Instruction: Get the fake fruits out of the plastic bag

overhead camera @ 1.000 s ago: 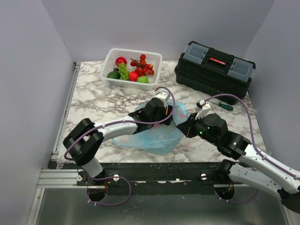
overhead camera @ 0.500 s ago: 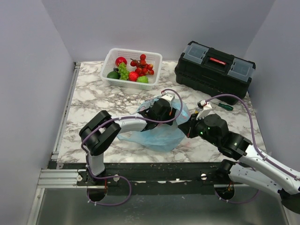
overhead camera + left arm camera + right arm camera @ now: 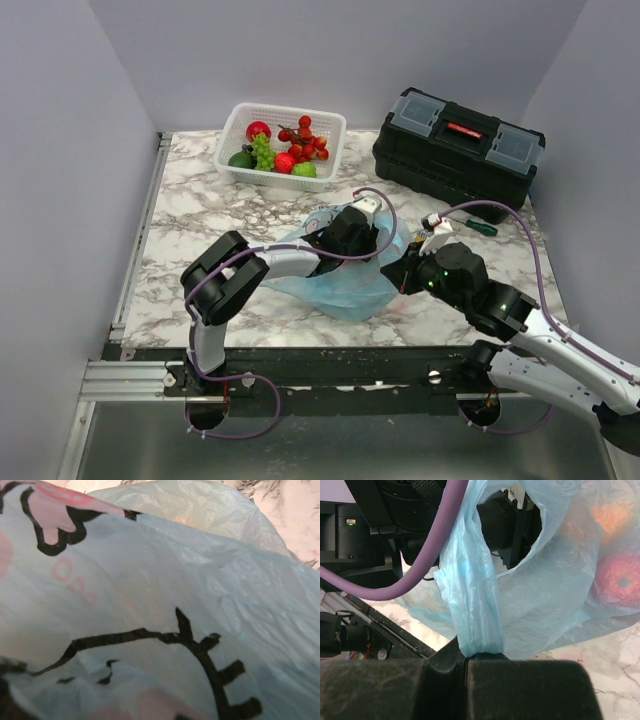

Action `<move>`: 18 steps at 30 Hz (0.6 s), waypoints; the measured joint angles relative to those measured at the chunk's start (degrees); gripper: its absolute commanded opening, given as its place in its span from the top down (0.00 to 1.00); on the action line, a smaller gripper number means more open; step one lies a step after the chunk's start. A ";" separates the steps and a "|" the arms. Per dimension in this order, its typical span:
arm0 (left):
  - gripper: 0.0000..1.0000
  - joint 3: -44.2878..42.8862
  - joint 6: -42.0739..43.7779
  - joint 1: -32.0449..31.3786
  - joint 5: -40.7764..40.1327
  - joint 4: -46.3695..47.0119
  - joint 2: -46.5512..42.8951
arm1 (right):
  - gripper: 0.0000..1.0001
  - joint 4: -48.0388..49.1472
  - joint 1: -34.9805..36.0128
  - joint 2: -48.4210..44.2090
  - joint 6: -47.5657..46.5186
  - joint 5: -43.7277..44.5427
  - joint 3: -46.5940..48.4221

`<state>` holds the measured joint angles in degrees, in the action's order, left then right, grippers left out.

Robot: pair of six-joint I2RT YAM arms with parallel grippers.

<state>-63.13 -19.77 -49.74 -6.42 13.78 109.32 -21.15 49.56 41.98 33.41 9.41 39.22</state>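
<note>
Plastic bag [image 3: 335,292]: translucent light blue, crumpled at centre of marble tabletop [image 3: 200,210]. Orange and red fake fruits [image 3: 619,580] show through. Right gripper [image 3: 468,656] pinches its twisted handle. Left gripper [image 3: 360,235] is sunk in the bag mouth, and its grip cannot be told.

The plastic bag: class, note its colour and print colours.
Light blue plastic bag, printed pink and black; best in the left wrist view.

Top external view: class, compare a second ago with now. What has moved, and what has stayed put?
The left hand has pushed rightward over the plastic bag, its elbow following, and the bag's left edge has drawn in. The right hand stays shut on the bag's handle. The basket, toolbox and screwdriver are unchanged.
</note>
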 measured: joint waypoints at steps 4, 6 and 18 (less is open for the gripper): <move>0.75 -0.02 0.09 0.02 1.09 0.50 -0.02 | 0.99 -0.02 0.00 -0.09 0.02 0.00 0.00; 0.80 0.02 0.28 0.02 1.27 0.46 -0.20 | 0.99 -0.02 0.00 -0.15 0.04 0.00 0.00; 0.94 3.54 -1.29 0.11 3.58 -3.91 -10.10 | 0.99 -0.02 0.00 0.04 0.50 2.80 0.00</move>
<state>-59.59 -21.06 -49.63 -2.83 9.87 99.22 -21.17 49.56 42.02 33.91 12.21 39.22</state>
